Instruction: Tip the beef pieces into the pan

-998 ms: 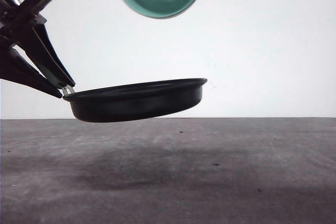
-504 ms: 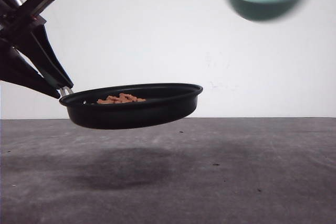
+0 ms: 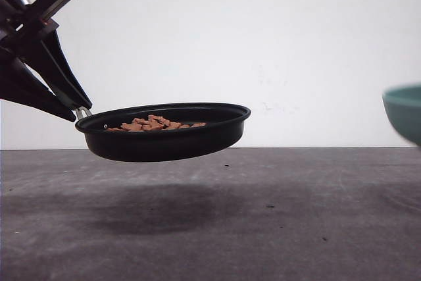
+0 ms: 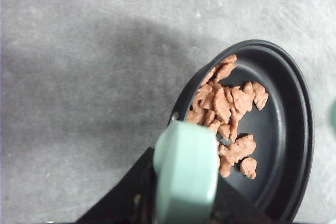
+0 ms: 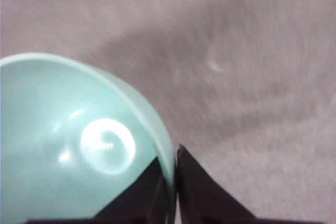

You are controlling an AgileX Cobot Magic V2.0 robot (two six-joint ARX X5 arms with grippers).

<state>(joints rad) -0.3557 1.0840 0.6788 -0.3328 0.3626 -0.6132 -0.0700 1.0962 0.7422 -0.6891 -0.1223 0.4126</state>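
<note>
Black pan: the pan (image 3: 164, 131) hangs in the air on the left of the scene, well above the grey bench (image 3: 263, 228), its shadow lying on the surface below it. It sits nearly level, the right rim a touch higher, which I judge keeps the load from sliding out.
Handle: the pale mint-green handle (image 4: 185, 174) is clamped in the left gripper (image 3: 77, 111), whose dark fingers close on it at the pan's left end; the hold from the end leaves the whole dish open from above.
Beef pieces: the beef pieces (image 4: 227, 109) lie inside the pan in a loose heap, orange-brown, gathered toward the handle side and the middle; in the front view they show just over the rim (image 3: 154, 124).
Teal bowl: the bowl (image 5: 68, 145) is at the far right edge of the front view, low and well apart from the pan. Its inside looks bare and glossy, so the pour appears done.
Right gripper: the right gripper (image 5: 170, 182) pinches the bowl's rim, one finger inside the wall and one outside, a grip that suits tipping.
Risk: a tilted pan carried by its handle could spill pieces.
</note>
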